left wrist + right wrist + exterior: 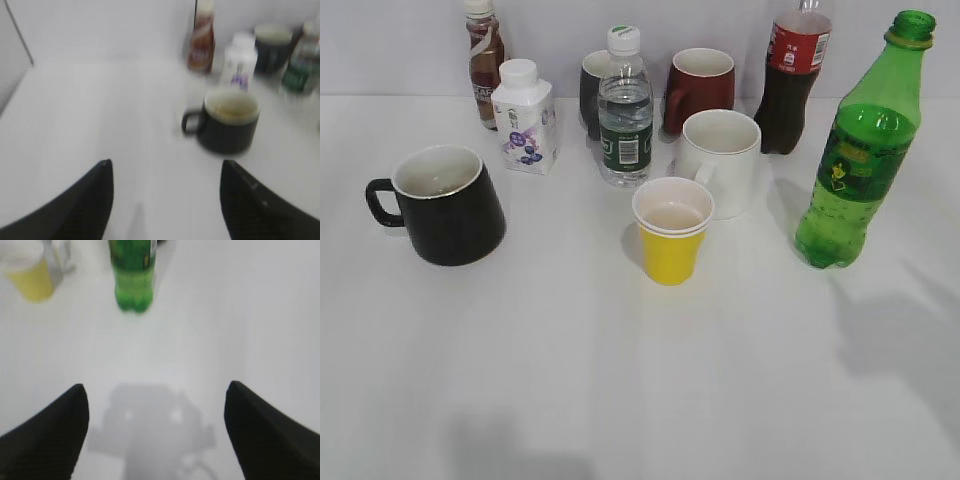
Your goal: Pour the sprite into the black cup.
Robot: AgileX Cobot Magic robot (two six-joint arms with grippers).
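The sprite point(855, 150), a tall green bottle with a green cap on it, stands upright at the right of the table; its lower part shows in the right wrist view point(132, 275). The black cup point(445, 205), wide with a white inside and its handle to the left, stands at the left; it also shows in the left wrist view point(230, 120). My left gripper point(165, 167) is open and empty, short of the cup. My right gripper point(157, 390) is open and empty, short of the sprite. Neither gripper shows in the exterior view.
A yellow paper cup point(672, 232) and a white mug point(722, 160) stand in the middle. Behind them stand a clear water bottle point(625, 110), a dark red mug point(700, 88), a smaller dark mug point(592, 90), a cola bottle point(792, 75), a white carton point(525, 118) and a brown bottle point(485, 62).
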